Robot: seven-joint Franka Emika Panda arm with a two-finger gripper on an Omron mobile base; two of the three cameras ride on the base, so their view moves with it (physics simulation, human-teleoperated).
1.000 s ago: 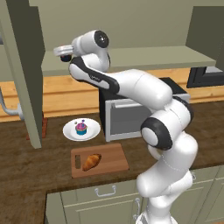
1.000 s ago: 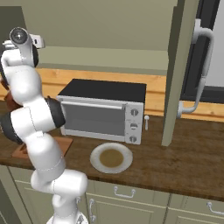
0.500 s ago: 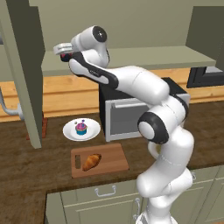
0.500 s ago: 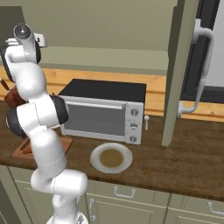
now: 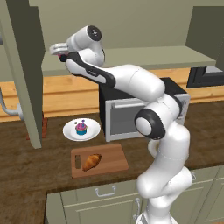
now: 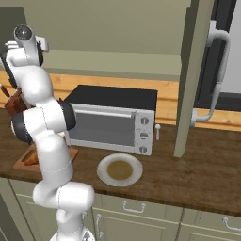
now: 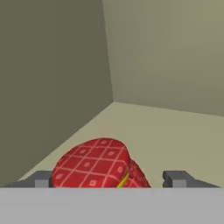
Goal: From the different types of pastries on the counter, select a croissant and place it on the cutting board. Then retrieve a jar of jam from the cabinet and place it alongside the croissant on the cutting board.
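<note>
2 gripper [image 7: 109, 179] tips spread, straddling jam jar [image 7: 94, 164] near cabinet [image 7: 175, 131] corner; croissant [image 5: 91, 162] on cutting board [image 5: 114, 162].

I see croissant [image 5: 91, 162] lying on cutting board [image 5: 116, 157] at worktop [image 5: 26, 170] front edge. Plate with cupcake [image 5: 81, 128] just behind board, left of microwave [image 5: 131, 114]. Second plate [image 6: 119, 170] on worktop before microwave. My pincer [image 5: 56, 49] up inside cabinet, above shelf [image 5: 144, 57]. Jam jar [image 7: 97, 164] on shelf between fingertips [image 7: 174, 177], near cabinet's back corner.
</note>
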